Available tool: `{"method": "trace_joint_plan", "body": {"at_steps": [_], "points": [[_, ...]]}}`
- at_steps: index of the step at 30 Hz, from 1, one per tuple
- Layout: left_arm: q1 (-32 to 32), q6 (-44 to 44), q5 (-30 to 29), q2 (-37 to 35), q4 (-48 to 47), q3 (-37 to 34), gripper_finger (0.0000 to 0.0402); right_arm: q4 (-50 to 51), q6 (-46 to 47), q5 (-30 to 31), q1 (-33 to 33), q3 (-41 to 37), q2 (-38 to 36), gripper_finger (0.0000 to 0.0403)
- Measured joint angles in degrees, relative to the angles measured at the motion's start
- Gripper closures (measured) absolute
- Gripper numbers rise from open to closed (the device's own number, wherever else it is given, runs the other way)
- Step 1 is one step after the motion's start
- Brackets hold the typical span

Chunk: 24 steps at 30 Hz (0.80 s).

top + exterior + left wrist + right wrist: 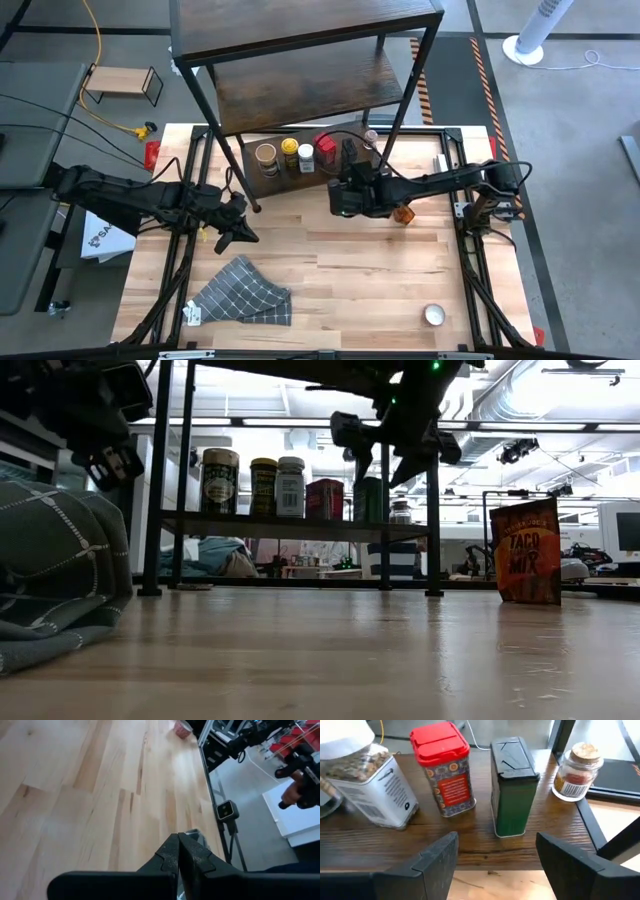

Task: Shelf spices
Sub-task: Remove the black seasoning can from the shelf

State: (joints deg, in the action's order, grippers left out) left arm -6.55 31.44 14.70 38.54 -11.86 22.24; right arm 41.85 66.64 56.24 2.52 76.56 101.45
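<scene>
The shelf (300,95) stands at the table's far edge. On its lowest board (470,835) stand a tan-lidded jar (266,156), a yellow-lidded jar (289,150), a white-lidded jar (365,780), a red-lidded tin (445,770), a dark green tin (512,785) and a small cork-topped jar (575,770). My right gripper (495,865) is open and empty just in front of the board, facing the green tin; it also shows in the high view (340,195). My left gripper (178,850) is shut and empty above the table's left part (240,228).
An orange taco-mix packet (403,213) stands upright on the table right of my right gripper. A grey checked cloth (245,292) lies crumpled near the front left. A small round tin (433,316) sits near the front right. A light-wood stand (120,85) is off the table.
</scene>
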Motion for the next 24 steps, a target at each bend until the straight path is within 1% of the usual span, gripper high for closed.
{"method": "trace_joint_plan", "body": {"at_steps": [3,5,15,21,24], "points": [[0.0,-0.6,-0.2,0.0,0.3,0.0,0.0401,-2.0,-1.9,2.8,-1.3,-1.6,0.0,0.0139],[0.0,-1.1,-0.3,0.0,0.2,0.0,0.0401,-3.6,-4.0,3.6,-2.4,-2.4,0.0,0.0139],[0.0,0.1,-0.3,0.0,2.5,0.0,0.0401,-18.7,-18.7,3.4,-6.5,-6.5,0.0,0.0139],[0.0,1.6,-0.4,0.0,2.8,0.0,0.0401,-21.7,-19.5,2.6,-8.7,-9.4,0.0,0.0141],[0.0,3.3,-1.1,0.0,2.9,0.0,0.0401,-24.9,-20.4,1.9,-8.9,-10.8,0.0,0.0162]]}}
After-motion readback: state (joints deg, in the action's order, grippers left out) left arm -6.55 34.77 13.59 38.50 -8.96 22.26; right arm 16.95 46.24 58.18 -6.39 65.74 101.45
